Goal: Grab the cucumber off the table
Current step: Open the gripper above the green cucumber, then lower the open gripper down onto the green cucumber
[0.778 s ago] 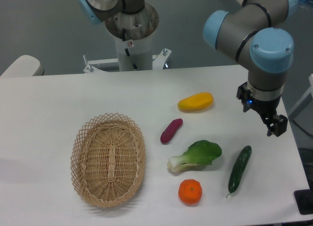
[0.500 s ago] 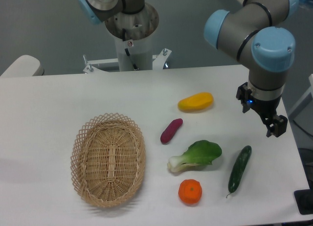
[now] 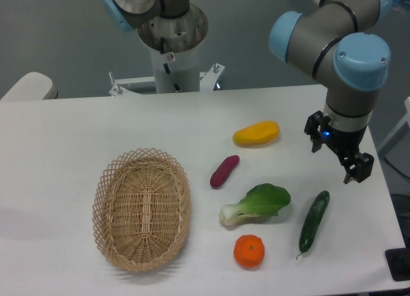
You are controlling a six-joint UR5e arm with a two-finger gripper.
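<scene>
The cucumber (image 3: 313, 221) is slim, dark green and glossy. It lies on the white table (image 3: 77, 129) near the right front edge, its thin stem tip toward the front. My gripper (image 3: 336, 156) hangs above the table just behind the cucumber's far end, apart from it. Its two black fingers are spread, one at the left and one lower at the right, with nothing between them.
A bok choy (image 3: 257, 203) lies just left of the cucumber, an orange (image 3: 248, 251) in front of it. A purple sweet potato (image 3: 224, 171) and a yellow mango (image 3: 256, 133) lie further back. A wicker basket (image 3: 141, 208) stands at the left.
The gripper has turned slightly and shifted a little to the left; its left finger now shows more. The cucumber and other items have not moved.
</scene>
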